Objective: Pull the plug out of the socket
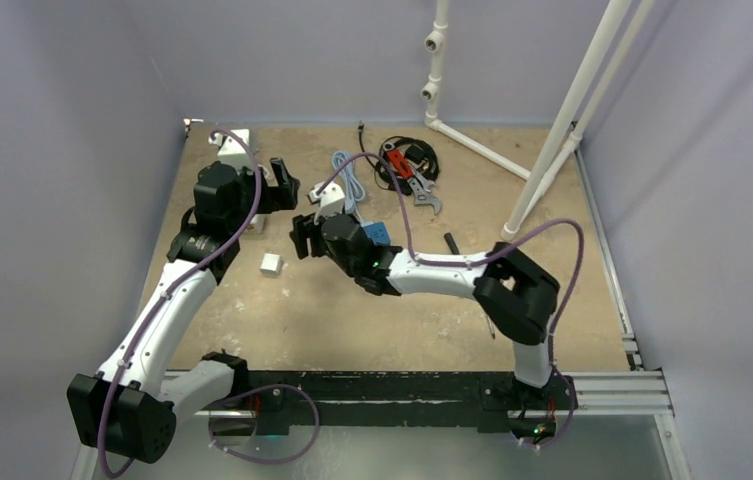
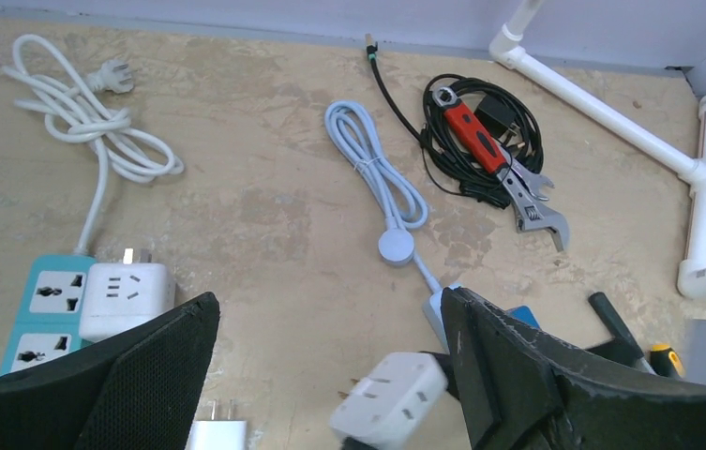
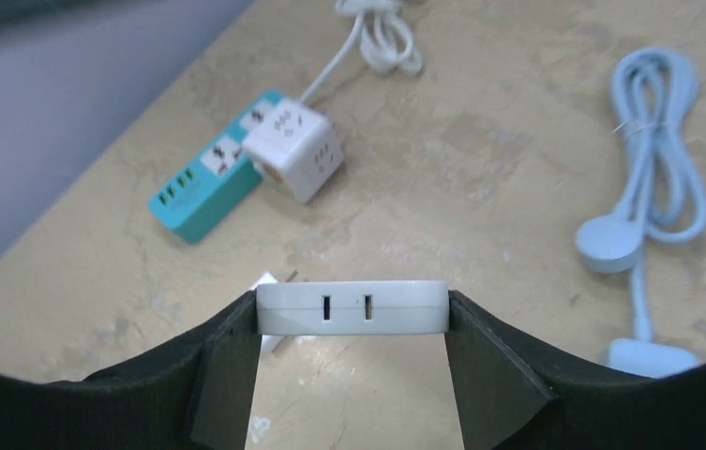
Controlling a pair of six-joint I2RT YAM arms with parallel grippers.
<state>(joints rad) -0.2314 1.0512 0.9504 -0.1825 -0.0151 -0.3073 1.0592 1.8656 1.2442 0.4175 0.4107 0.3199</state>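
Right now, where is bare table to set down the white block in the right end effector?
Bare table lies between the white cord and the blue charger cable, and along the near edge. Crowded around the wrench and the teal power strip.

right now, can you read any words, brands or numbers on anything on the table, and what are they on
No text can be read in any view.
adjustable wrench: any stamp on it is too small to read.
teal power strip: only socket holes show, no legible label.
white adapter in the right end effector: two slots, no print visible.
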